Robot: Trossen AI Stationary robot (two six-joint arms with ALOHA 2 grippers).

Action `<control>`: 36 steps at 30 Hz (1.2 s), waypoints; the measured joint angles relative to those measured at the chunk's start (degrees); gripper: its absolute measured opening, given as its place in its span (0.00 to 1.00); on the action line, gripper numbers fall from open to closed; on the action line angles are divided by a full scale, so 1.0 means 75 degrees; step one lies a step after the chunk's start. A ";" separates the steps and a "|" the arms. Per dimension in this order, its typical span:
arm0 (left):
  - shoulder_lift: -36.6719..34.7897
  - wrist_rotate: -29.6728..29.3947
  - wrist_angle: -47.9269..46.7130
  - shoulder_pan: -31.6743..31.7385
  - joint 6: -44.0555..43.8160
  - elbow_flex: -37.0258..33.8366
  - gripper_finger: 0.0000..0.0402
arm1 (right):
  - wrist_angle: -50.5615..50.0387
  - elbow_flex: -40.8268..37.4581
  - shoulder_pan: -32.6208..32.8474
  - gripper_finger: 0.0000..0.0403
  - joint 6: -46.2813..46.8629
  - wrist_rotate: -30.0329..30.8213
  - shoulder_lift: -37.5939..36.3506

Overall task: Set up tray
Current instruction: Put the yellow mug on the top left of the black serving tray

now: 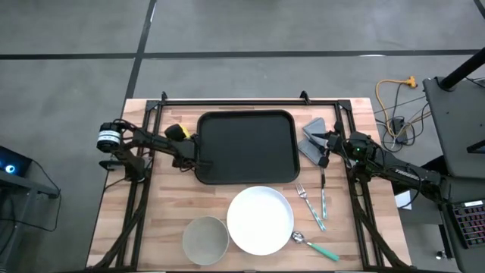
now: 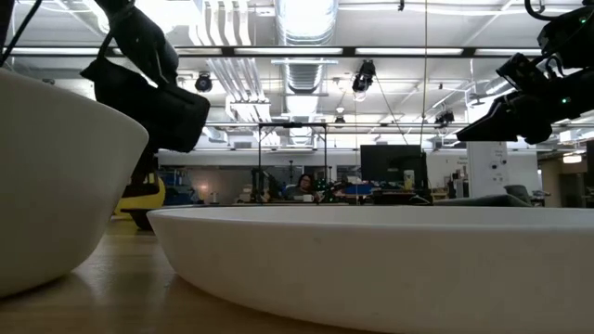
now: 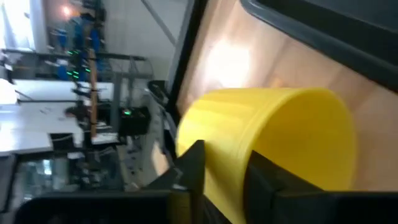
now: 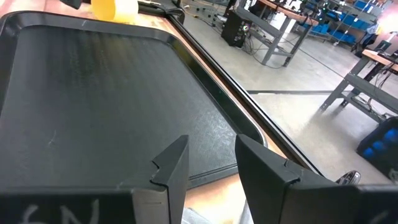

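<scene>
Table (image 1: pixel 159 227): pale wood, dark frame rails.
Tray (image 1: pixel 246 148): flat at the far middle.
Left gripper (image 1: pixel 184 144): fingers around a yellow cup (image 3: pixel 267 143).
Right gripper (image 1: pixel 324 155): part open, empty, beside the tray.
Room: grey floor, workbenches behind.

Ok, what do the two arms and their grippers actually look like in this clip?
Both arms are dark, slim and jointed. The left gripper has flat, angular black fingers; the right gripper has the same black pair. The left arm carries a silver-ringed cylinder; the right arm shows small green lights.
</scene>
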 joint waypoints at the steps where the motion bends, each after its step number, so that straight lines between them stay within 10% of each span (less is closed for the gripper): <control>1: 0.0000 -0.0095 -0.0006 0.0002 0.0071 0.0000 0.08 | 0.0000 -0.0001 0.0001 0.30 0.0000 -0.0001 0.0000; 36: -0.1089 0.0465 -0.1652 0.0422 0.0232 0.2838 0.00 | 0.0000 -0.0003 0.0003 0.31 0.0000 -0.0003 0.0003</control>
